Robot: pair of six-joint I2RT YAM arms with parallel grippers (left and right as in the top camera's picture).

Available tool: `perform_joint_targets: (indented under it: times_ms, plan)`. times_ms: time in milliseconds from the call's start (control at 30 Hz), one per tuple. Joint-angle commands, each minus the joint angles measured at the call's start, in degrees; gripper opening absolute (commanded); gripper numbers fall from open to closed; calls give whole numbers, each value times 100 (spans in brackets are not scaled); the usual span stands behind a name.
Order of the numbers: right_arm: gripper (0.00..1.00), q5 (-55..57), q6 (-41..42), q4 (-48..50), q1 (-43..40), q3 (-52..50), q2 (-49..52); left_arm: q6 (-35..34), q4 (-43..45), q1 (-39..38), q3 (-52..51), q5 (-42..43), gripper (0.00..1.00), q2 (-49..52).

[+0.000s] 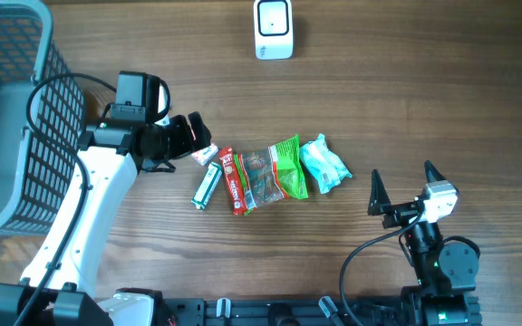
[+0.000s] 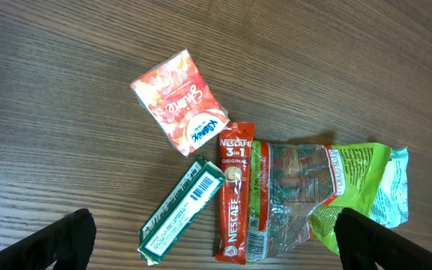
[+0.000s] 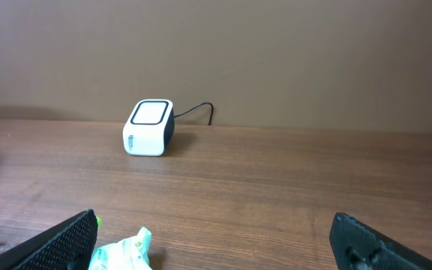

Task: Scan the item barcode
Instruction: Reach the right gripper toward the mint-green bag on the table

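Hovering the left gripper [image 1: 193, 136] over the left end of a row of packets near the middle of the table [image 1: 424, 91], fingers spread wide, gripping nothing. Parking the right gripper [image 1: 401, 172] toward the front right corner, fingers likewise wide apart, empty.

Reading the small green box [image 2: 182, 210] as the likeliest item, not certain: lying flat, barcode facing up, touching the coffee stick [image 2: 235, 191] at one corner, just beside the red tissue pack [image 2: 178, 101].

Expecting light, fairly stiff card, slightly slick. Pinching across the narrow width at mid-length, avoiding the barcode end. Watching for the coffee stick dragging along, being thin, floppy and in contact.

Treating the green snack bag [image 2: 328, 195] and the teal packet [image 1: 323, 163] as soft, crinkly, shifting under pressure; leaving alone.

Needing a carry toward the scanner [image 1: 273, 29] at the back edge, turning the barcode toward its window. Ignoring the basket [image 1: 7, 118] at the left edge.
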Motion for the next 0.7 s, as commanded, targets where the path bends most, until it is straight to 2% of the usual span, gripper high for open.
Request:
perform_joint_targets:
  times_ms: [0, 167, 333, 533, 667]
  plan:
    - [100, -72, -15, 48, -26, -7, -11, 81, 11, -11, 37, 92, 100, 13]
    - [100, -168, 9, 55, -26, -7, -11, 81, 9, -11, 37, 92, 100, 13]
    - [100, -535, 1679, 83, -26, -7, -7, 81, 9, -11, 37, 92, 100, 13]
    - [100, -831, 1628, -87, -28, 162, 74, 81, 9, -11, 37, 92, 100, 13]
    - [100, -1045, 1609, -651, -28, 848, 372, 81, 9, -11, 37, 92, 100, 13]
